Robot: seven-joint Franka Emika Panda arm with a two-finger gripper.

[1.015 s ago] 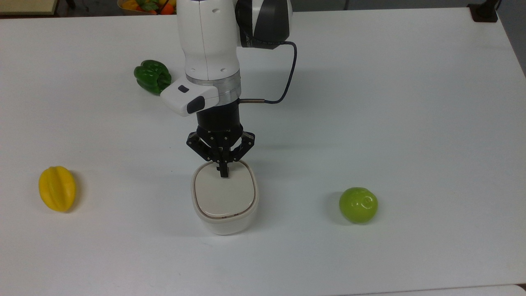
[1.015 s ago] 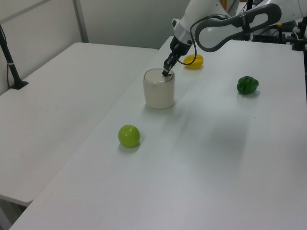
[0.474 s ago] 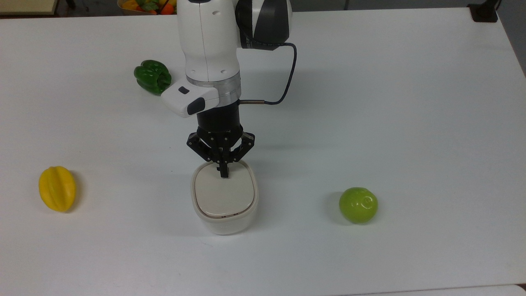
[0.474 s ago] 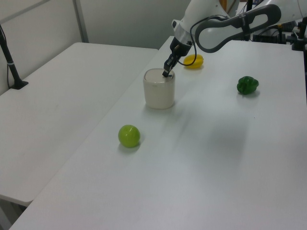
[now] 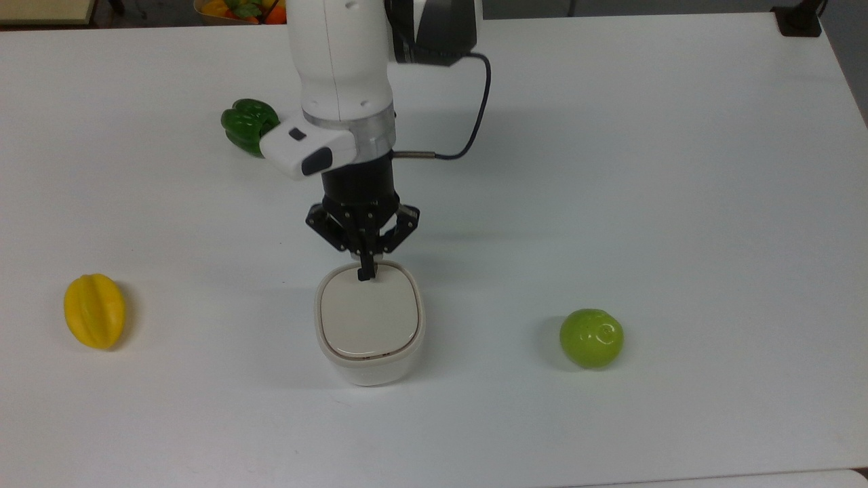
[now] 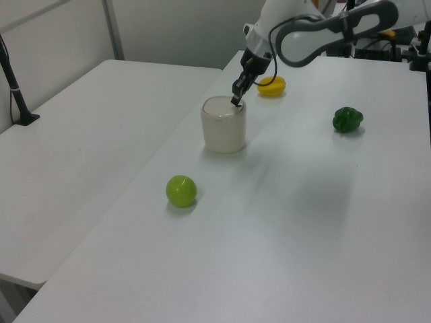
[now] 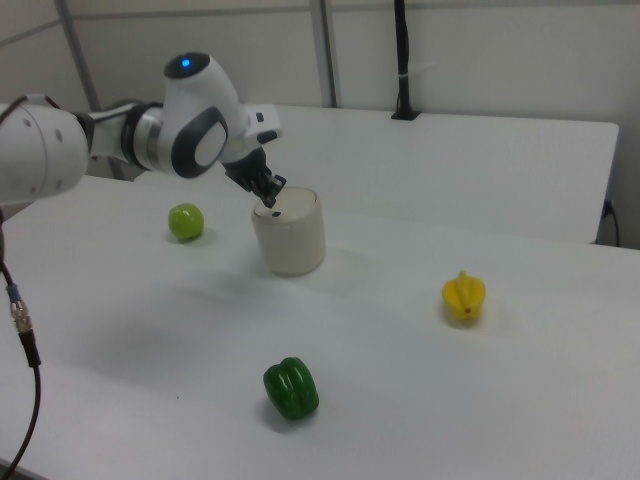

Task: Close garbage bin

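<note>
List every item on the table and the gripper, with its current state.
Bin: upright, lid down flat.
Gripper: shut, tip at the lid's rear edge.
Pepper: lying loose on the table.
Starfruit: lying on its side.
Lime: resting, untouched.

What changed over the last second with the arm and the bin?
The gripper pulled back slightly from near the lid's rear edge toward the top view's upper edge, its shut fingers now at the garbage bin's rear rim, holding nothing. The lid stayed flat and closed; the bin and the three fruits did not move.
</note>
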